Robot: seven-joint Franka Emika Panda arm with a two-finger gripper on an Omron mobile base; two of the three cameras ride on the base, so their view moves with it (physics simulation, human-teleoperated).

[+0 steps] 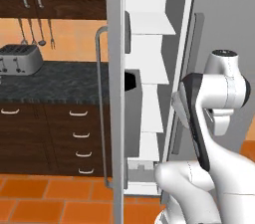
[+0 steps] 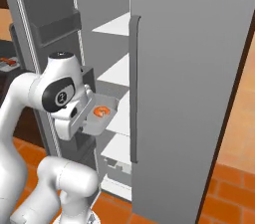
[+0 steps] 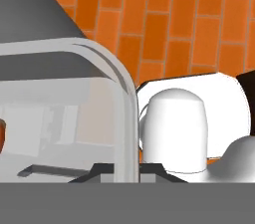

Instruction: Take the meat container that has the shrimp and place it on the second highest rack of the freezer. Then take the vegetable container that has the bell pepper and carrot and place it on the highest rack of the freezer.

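Closest to us in the hand view, our fingers pinch the rim of the clear meat container, their tips drawn nearly together on its thin edge. We hold the tray out flat before the open freezer, and in the right base view the shrimp lies curled on the tray floor, an orange crescent near its middle. From that side the container sits level with the lower white shelves, just outside their front edges and not yet resting on any of them. We see the highest rack and the second highest rack both above the tray. Our grip is at the tray's near edge, tucked under the white wrist, so we cannot make out the fingertips themselves from the base cameras. In the left base view the freezer door stands edge-on with its long handle. Beyond it a toaster rests on the dark desk over brown drawers.
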